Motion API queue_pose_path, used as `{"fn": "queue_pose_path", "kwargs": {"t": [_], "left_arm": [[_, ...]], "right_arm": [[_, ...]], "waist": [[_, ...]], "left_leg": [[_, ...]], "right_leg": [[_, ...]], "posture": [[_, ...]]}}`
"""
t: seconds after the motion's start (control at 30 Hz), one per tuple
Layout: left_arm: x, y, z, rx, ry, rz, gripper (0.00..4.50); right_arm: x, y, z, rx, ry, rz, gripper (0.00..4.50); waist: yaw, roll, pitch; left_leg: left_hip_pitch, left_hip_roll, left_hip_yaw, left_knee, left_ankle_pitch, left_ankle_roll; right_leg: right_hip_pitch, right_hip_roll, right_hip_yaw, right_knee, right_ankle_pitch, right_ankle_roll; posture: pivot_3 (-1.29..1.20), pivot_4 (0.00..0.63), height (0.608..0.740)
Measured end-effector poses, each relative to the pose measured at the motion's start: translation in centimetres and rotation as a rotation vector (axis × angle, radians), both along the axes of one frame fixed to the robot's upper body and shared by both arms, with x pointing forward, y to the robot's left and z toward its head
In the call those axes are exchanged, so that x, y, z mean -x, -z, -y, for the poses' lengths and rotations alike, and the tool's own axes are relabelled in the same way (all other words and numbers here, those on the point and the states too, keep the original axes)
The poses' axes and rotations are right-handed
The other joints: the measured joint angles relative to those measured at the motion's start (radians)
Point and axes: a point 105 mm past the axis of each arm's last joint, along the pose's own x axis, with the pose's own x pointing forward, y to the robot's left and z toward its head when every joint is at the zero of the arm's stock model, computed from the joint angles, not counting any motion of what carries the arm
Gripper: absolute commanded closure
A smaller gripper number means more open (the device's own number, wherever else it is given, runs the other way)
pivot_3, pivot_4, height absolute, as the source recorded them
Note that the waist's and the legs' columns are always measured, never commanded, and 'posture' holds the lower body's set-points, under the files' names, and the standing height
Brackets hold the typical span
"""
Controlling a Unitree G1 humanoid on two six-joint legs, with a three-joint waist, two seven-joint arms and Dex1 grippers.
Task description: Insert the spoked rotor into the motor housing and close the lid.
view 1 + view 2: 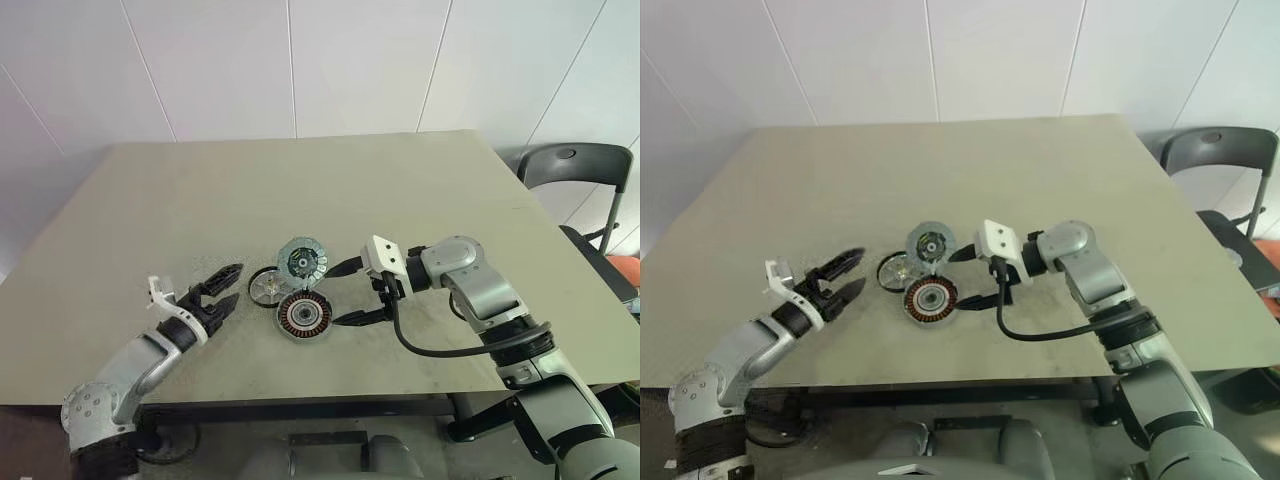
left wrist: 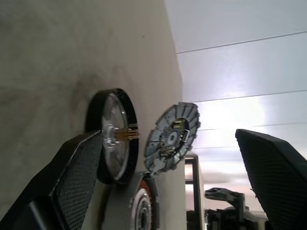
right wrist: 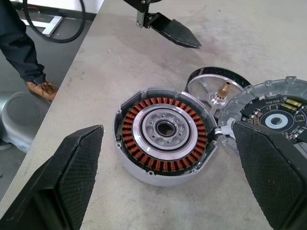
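Black mesh fingers of the left gripper [image 1: 226, 290] stand open and empty, pointing at the rotor [image 1: 266, 287], which lies flat on the table [image 1: 150, 200] just beside them. The right gripper [image 1: 348, 292] is open too, at 3 o'clock of the housing [image 1: 304, 316], probably ready to steady it. The lid [image 1: 302, 262] leans up at 12 o'clock of the housing, leaving the windings free for the rotor.

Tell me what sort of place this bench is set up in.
Probably a lab or workshop test room, not a home. A plain work table stands against bare white panelled walls, a dark plastic chair sits beside it, and a dismantled motor housing lies on the tabletop.
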Motion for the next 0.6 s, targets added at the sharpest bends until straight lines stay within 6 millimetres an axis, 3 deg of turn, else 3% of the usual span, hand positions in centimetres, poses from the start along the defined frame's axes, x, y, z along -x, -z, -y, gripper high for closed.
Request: {"fn": "queue_pose_path", "kwargs": {"t": [0.17, 0.3, 0.6], "left_arm": [[-0.5, 0.0, 1.3, 0.102, 0.029, -0.023, 0.01], [-1.0, 1.5, 1.2, 0.139, 0.013, -0.091, 0.01], [-1.7, 1.9, 1.6, 0.174, 0.041, -0.085, 0.01]], "right_arm": [[0.0, 0.0, 0.0, 0.003, -0.006, 0.001, 0.0], [0.1, 0.0, 0.1, 0.005, -0.007, 0.001, 0.0], [0.0, 0.0, 0.1, 0.006, -0.002, 0.003, 0.0]], "waist": [[-0.001, 0.0, 0.0], [-0.001, 0.0, 0.0], [0.01, 0.0, 0.0]], "left_leg": [[0.0, 0.0, 0.0, 0.0, 0.0, 0.0], [0.0, 0.0, 0.001, 0.0, 0.0, 0.0], [0.001, 0.0, 0.001, 0.001, 0.0, 0.0]], "right_leg": [[0.0, 0.0, 0.0, 0.0, 0.002, -0.002], [0.0, 0.0, 0.0, 0.0, 0.002, -0.002], [0.001, 0.0, 0.0, 0.001, 0.001, -0.003]], "posture": [[0.0, 0.0, 0.74], [0.0, 0.0, 0.74], [0.0, 0.0, 0.74]]}}
